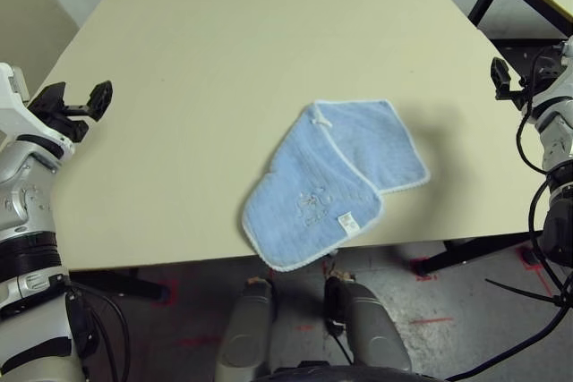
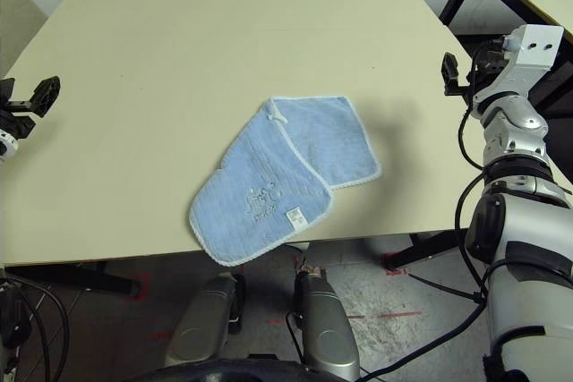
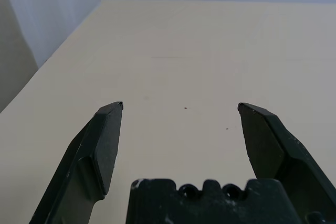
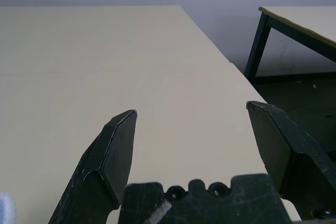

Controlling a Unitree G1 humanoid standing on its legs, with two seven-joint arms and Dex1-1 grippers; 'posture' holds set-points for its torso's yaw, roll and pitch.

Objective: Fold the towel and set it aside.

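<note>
Towel first: we see the small light-blue terry towel with white edging (image 1: 333, 181) lying folded over on itself near the front edge of the pale beige worktop (image 1: 224, 51), its embroidered motif and little white label facing up, one corner just past the edge. Our left hand (image 1: 79, 101) and right hand (image 2: 458, 76) hover at the worktop's sides, well apart from it, both spread wide and carrying nothing.

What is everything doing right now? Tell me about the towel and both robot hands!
towel: folded over, lying flat at the table's near edge, one corner hanging off, nothing touching it.
left gripper: open, empty, held over the table's left side.
right gripper: open, empty, held by the table's right edge.
</note>
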